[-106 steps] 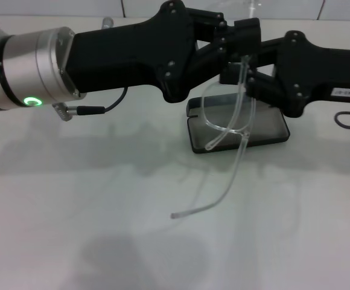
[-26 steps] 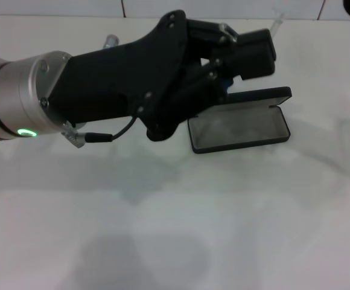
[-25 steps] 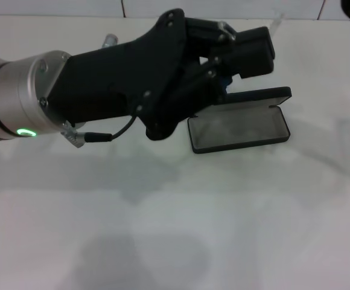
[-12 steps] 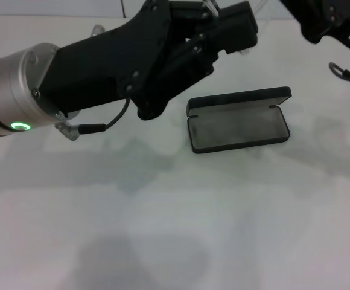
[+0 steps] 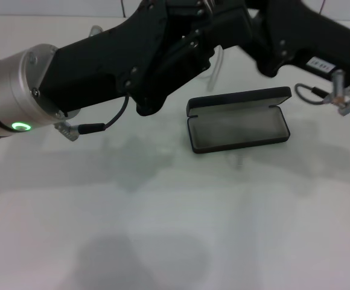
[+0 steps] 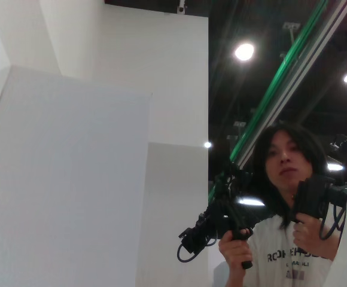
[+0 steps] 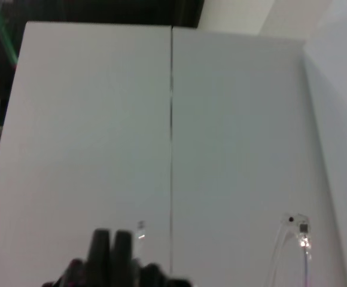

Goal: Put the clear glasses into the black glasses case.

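Black glasses case [image 5: 238, 121] open below both grippers

Both grippers' fingertips cut off at head view's top edge; clear glasses [image 5: 217, 67] mostly hidden between them.

The black glasses case [image 5: 238, 122] lies open on the table [image 5: 163, 229], right of centre before me, its lid [image 5: 238, 98] raised along the far edge. My left gripper [image 5: 223, 24] and right gripper [image 5: 260, 12] meet above and behind the case. A part of the clear glasses [image 5: 216, 67] hangs between them and the lid.
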